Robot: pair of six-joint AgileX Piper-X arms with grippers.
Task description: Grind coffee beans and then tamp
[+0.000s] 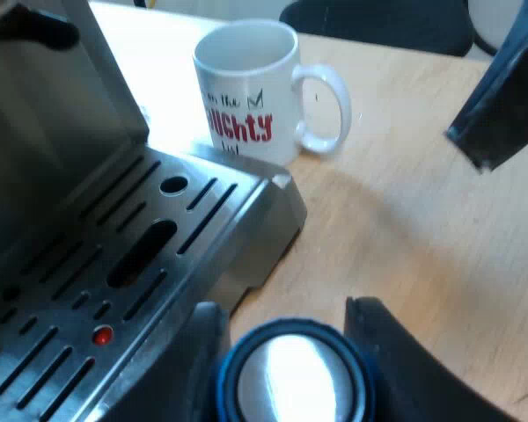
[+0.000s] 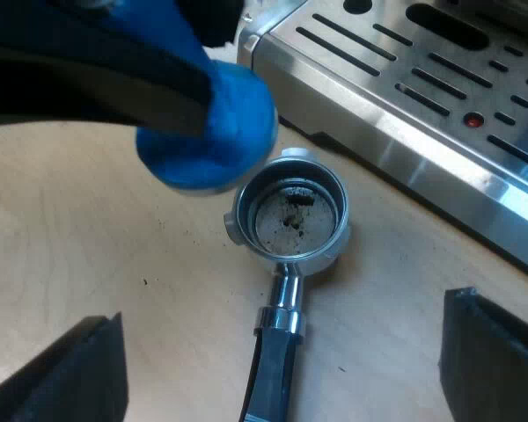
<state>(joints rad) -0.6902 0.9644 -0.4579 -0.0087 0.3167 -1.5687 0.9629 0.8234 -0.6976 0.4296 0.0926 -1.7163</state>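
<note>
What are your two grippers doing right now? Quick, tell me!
Left gripper: shut on the blue tamper.
Right gripper: open, holding nothing, fingers on either side of the metal holder handle.

The brushed-metal silver drip tray (image 1: 264,207) is gleaming; the glossy white ceramic mug (image 1: 246,88) is shining on the pale, smooth wooden table (image 1: 405,220).

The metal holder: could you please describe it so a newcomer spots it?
Find the slotted steel tray of the espresso machine; on the wooden table beside it lies the metal holder. Unlike the blue tamper by its rim, it is an open steel cup holding dark specks.
</note>
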